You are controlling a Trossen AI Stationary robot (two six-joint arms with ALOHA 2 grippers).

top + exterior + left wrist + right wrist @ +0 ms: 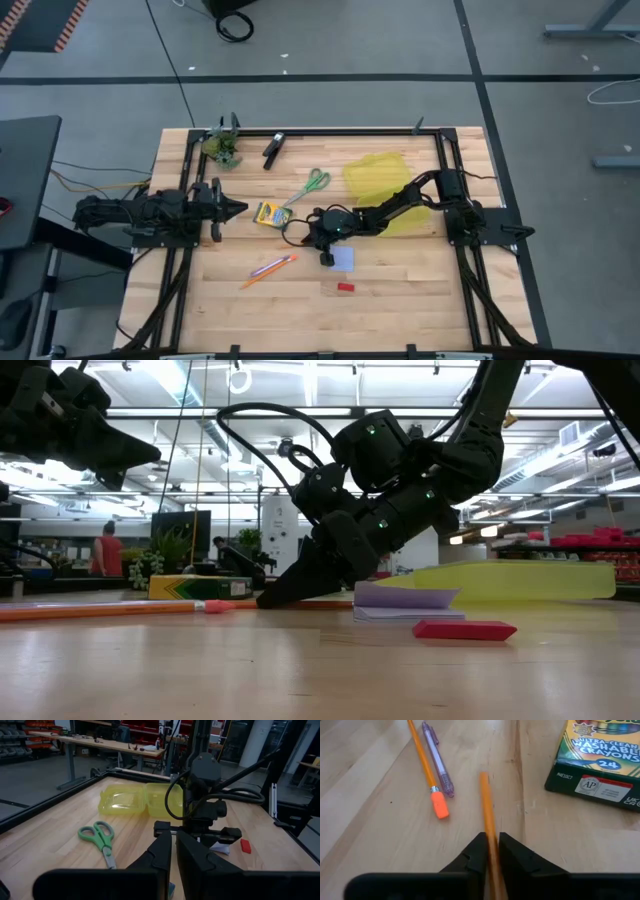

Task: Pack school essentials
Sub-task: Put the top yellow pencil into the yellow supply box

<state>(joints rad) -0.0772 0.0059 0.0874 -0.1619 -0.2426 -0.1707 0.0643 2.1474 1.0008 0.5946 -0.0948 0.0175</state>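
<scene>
My right gripper point(490, 837) reaches to the table's middle point(300, 234), next to the crayon box point(268, 213), and is shut on an orange pencil point(486, 800). A second orange pencil point(425, 765) and a pink-purple pen point(438, 760) lie side by side on the wood toward the near edge point(270, 268). The green-handled scissors point(312, 185) lie flat farther back. The pale blue note pad point(342, 259) and the red eraser point(345, 287) lie near my right arm. My left gripper point(228, 208) waits shut at the left, holding nothing. My right gripper pinches the orange pencil's shaft point(488, 822) between its two fingers. The fingers slant down from the table's right side and lie roughly along the pencil. The pencil runs out ahead of them, with its free end point(483, 775) low over the wood beside the crayon box.
An open yellow case point(385, 185) lies on the table at the back right, partly under my right arm. A black clip point(273, 148) and a green leafy clump point(225, 148) sit at the far left. A black frame point(440, 150) borders the table.
</scene>
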